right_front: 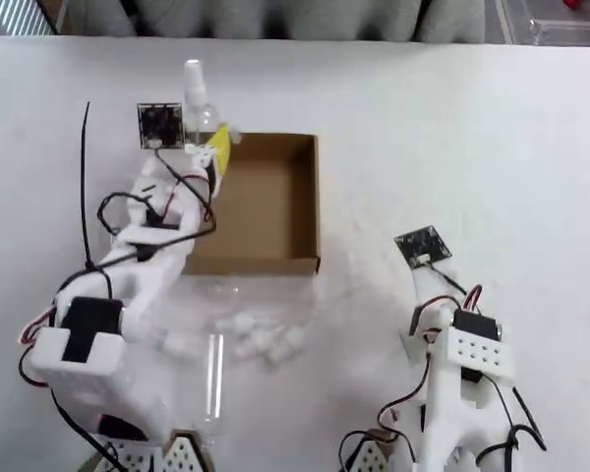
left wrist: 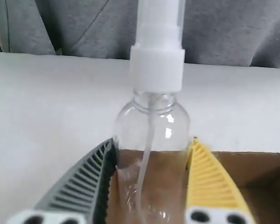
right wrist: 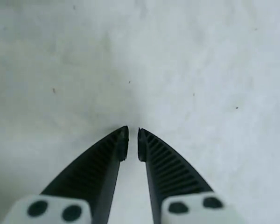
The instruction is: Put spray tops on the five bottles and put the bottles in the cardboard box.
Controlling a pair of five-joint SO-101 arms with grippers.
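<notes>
A white tabletop (right_front: 492,128) stood before grey cloth (left wrist: 233,28). There the left end effector (left wrist: 151,144) pinched a clear plastic bottle (left wrist: 151,126) fitted with a white spray top (left wrist: 157,65), and a corner of an open brown cardboard box (right_front: 305,197) lay just beside it. The right end effector (right wrist: 133,140), fingers pressed nearly together on nothing, hung over bare tabletop, well apart from that box.

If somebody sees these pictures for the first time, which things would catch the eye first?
First, the clear bottle with a white spray top, held upright in the left gripper at the far left corner of the open cardboard box. Next, the heap of small white parts on the table just in front of the box. The right gripper hangs shut above bare table.
</notes>
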